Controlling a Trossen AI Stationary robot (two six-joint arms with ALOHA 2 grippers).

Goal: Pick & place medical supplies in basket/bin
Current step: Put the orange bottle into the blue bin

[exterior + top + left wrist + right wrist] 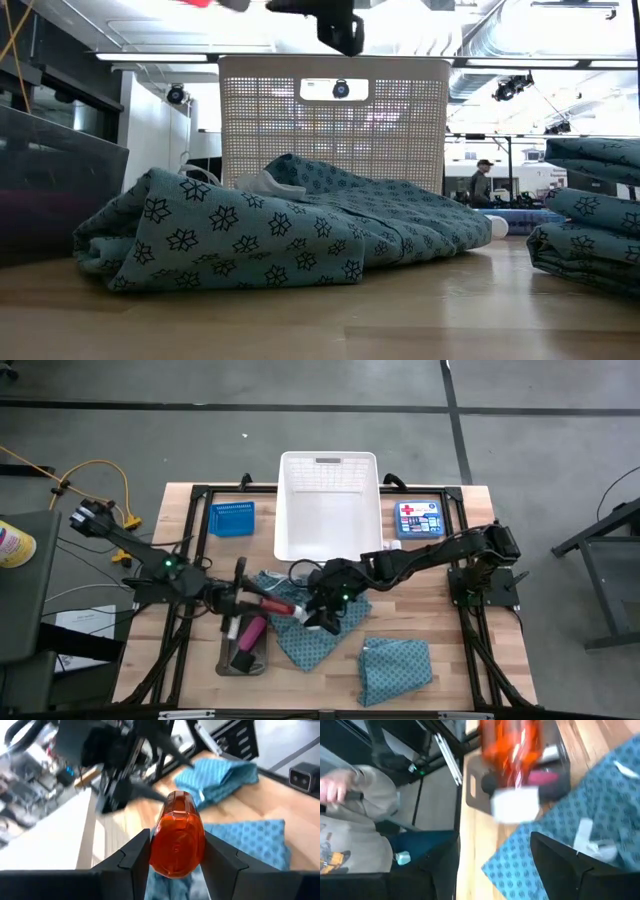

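My left gripper [245, 601] [176, 838] is shut on an orange-red see-through bottle [272, 605] with a white cap [515, 805], above the spread teal dotted cloth [312, 632] [280, 235]. My right gripper [316, 616] [495, 865] is open just beyond the cap end, facing it, touching nothing. A second teal cloth [395, 670] lies folded near the table's near edge. The grey tray [226, 660] holds a pink cylinder [251, 632], a black block [243, 659] and a small white tube [230, 628]. My left gripper pinches the bottle's rounded body [176, 855] between its two fingers [137, 851]. They come level from the table's left and lie along the bottle. It is lifted clear above the cloth, lying about level, with its free end [179, 800] pointing at the right arm.
The large white slotted basket [328, 532] stands at the far middle, the small blue mesh basket [231, 518] to its left, and a flat blue box with a red cross [420, 520] to its right. A person's sleeve and hand [355, 795] show beyond the table's near edge.
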